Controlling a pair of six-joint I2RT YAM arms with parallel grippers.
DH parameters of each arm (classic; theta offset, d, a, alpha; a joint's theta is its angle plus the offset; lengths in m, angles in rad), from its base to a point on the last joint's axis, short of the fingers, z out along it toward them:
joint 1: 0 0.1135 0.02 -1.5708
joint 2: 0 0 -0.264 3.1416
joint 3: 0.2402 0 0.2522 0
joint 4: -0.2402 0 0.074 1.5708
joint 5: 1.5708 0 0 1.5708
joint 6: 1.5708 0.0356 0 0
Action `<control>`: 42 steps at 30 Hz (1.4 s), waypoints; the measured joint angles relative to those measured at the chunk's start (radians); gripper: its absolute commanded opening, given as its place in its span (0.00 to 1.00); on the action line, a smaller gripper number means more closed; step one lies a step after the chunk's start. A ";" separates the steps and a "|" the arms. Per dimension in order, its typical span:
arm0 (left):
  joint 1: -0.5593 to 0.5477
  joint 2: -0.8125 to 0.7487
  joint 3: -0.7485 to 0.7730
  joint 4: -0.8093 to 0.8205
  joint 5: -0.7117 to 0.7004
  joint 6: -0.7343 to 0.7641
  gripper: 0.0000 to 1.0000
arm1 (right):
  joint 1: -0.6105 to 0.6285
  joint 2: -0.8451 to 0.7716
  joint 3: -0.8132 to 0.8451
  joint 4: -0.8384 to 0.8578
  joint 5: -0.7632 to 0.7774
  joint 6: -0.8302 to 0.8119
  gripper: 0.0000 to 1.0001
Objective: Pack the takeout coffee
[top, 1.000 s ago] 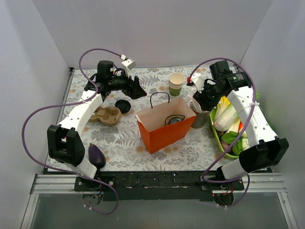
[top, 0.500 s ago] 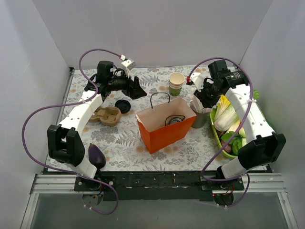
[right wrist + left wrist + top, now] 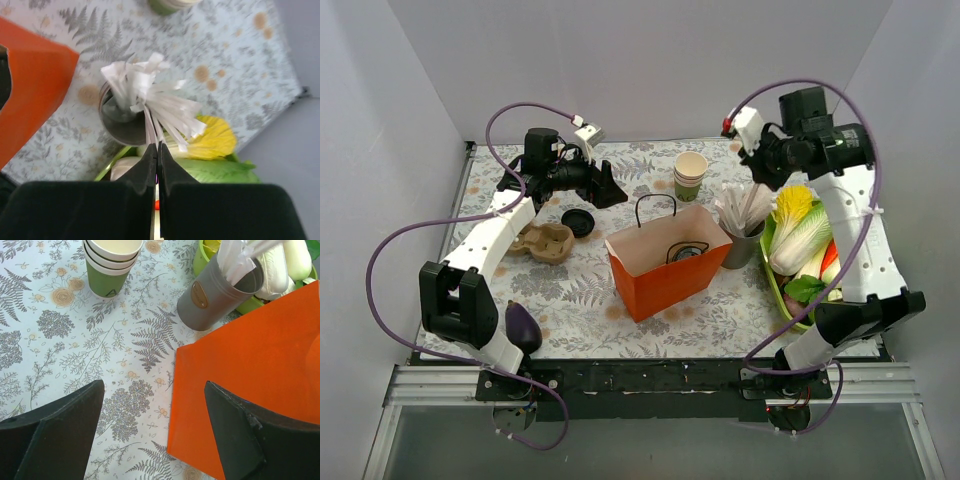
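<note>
The takeout coffee (image 3: pixel 686 250) seems already packed: it shows, black-lidded, inside the orange paper bag (image 3: pixel 665 283). The right gripper (image 3: pixel 156 146) is pinched on a wrapped straw (image 3: pixel 149 125) above the grey tin (image 3: pixel 117 127), likely the remaining addition. The left gripper (image 3: pixel 154 385) hangs wide apart, empty.

An orange paper bag (image 3: pixel 665 270) stands open mid-table on a fern-and-flower cloth (image 3: pixel 580 290), its black handle up. Behind it is a stack of lidless green-and-cream cups (image 3: pixel 690 177), and at its right corner a grey tin (image 3: pixel 742 250) crammed with white paper-wrapped straws (image 3: pixel 742 207) that fan out above the rim. Right of the tin a green tray (image 3: pixel 776 290) holds leafy vegetables, a pale yellow-topped cabbage (image 3: pixel 798 232) uppermost. Left of the bag lies a brown pulp cup carrier (image 3: pixel 542 241) with a loose black lid (image 3: pixel 578 222) just beside it, and a dark purple eggplant (image 3: pixel 523 325) sits well apart near the front-left edge.
</note>
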State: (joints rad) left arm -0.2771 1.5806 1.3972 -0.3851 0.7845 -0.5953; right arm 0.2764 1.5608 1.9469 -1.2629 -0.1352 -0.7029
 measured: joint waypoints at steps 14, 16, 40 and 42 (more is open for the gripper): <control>0.000 0.054 0.060 -0.008 -0.003 0.004 0.82 | -0.001 -0.190 0.156 0.091 -0.031 -0.005 0.01; 0.000 0.071 0.076 -0.008 -0.005 0.005 0.82 | -0.001 -0.209 0.156 0.123 -0.063 0.003 0.01; 0.000 0.189 0.196 -0.077 -0.145 0.096 0.83 | -0.001 -0.351 0.271 0.013 -0.416 0.175 0.01; 0.000 0.203 0.208 -0.079 -0.148 0.101 0.83 | -0.001 -0.382 0.239 -0.008 -0.426 0.177 0.01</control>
State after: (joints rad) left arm -0.2771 1.7836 1.6051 -0.4641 0.6361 -0.4946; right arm 0.2752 1.1790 2.1860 -1.2709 -0.5613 -0.5262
